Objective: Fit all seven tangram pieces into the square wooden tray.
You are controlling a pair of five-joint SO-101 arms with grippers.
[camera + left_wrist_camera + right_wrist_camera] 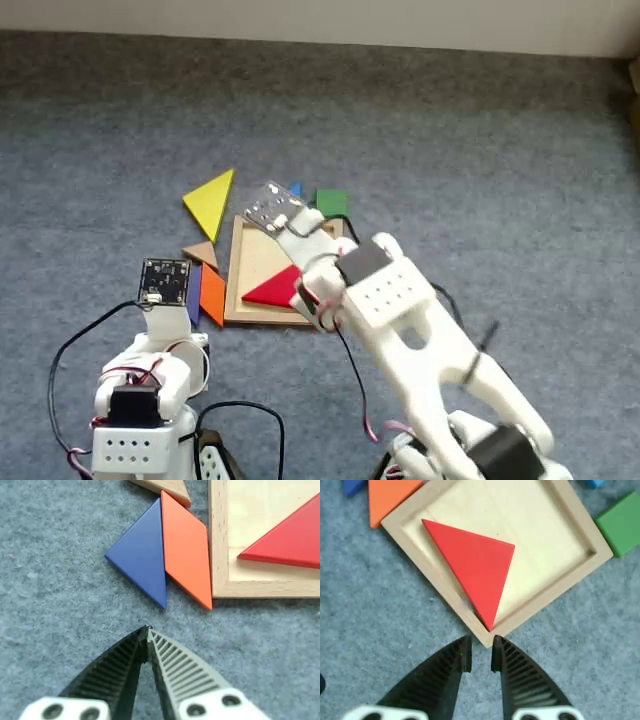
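My left gripper [147, 631], jaws pressed together and empty, sits near the blue triangle [142, 562] and orange piece [186, 555]. Beside them I see the tray [550, 591] holding a red triangle [475, 567]. My right gripper [480, 652], jaws slightly spread, hangs by its corner.

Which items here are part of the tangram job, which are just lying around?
Job: tray, red triangle, blue triangle, orange parallelogram, tan triangle, yellow triangle, green square, light-blue piece.
Other: carpet, arm cables.
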